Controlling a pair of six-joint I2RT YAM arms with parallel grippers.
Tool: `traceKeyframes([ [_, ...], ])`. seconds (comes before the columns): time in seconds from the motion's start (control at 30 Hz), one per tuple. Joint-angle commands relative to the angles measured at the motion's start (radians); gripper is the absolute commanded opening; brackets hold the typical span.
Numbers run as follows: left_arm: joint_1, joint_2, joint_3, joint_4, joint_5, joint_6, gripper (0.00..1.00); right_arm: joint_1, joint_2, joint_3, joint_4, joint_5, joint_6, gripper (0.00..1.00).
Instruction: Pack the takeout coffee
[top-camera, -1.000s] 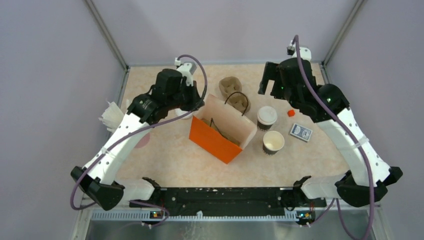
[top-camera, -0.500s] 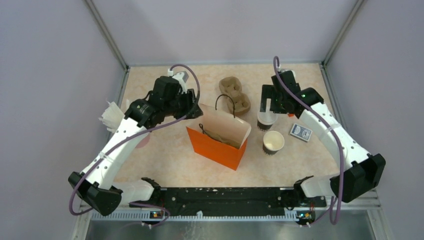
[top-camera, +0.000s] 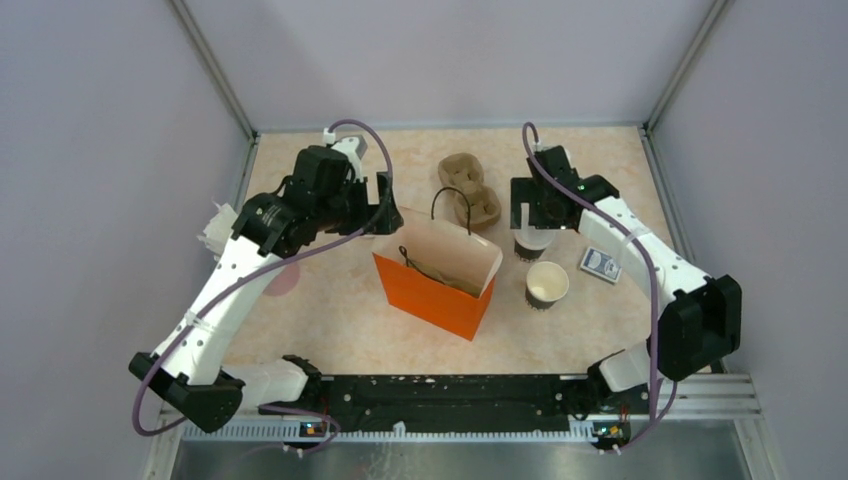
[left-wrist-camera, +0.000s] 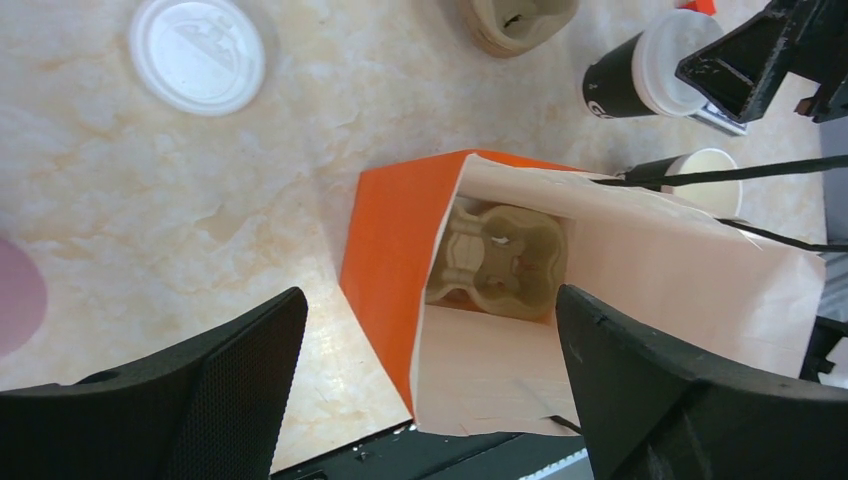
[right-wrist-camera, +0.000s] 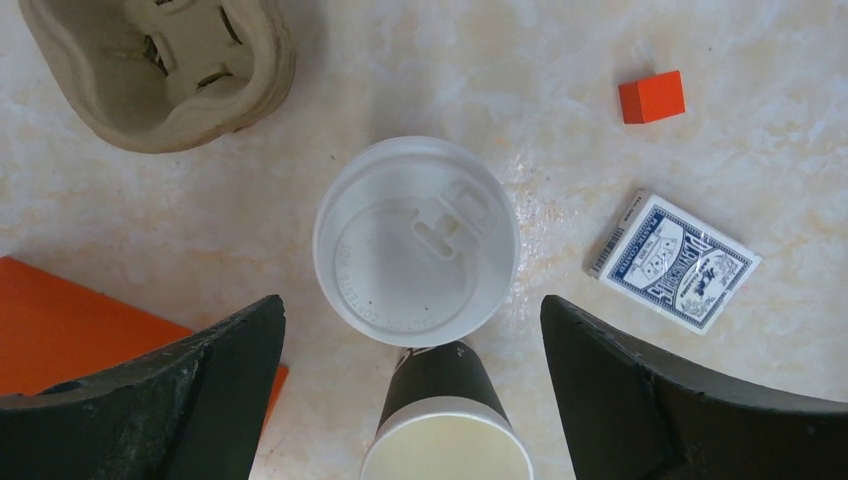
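Right wrist: coffee (right-wrist-camera: 416, 240) below open tool (right-wrist-camera: 408, 302)

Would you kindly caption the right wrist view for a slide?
Open right gripper lined up over the lidded coffee cup, an unlidded cup beside it.

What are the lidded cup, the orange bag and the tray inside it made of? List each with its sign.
Lidded cup: the lid looks like smooth white plastic, with moulded ridges and a sip tab; the dark wall is probably matte paper.
Orange bag: matte paper, by its sharp folds and pale inside.
Tray: likely moulded pulp, rough dull tan.
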Motion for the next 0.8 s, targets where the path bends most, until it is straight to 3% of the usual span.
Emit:
traceKeyframes([
  [0.0, 0.013, -0.045, 0.035, -0.02, -0.078, 0.005, 0.99, -0.01, 0.016, -0.004, 0.072, 0.024, -0.039, 0.96],
  [0.77, 0.019, -0.06, 0.021, 0.027, -0.005, 0.083, 0.98, -0.026, 0.045, -0.101, 0.156, -0.034, -0.117, 0.93],
])
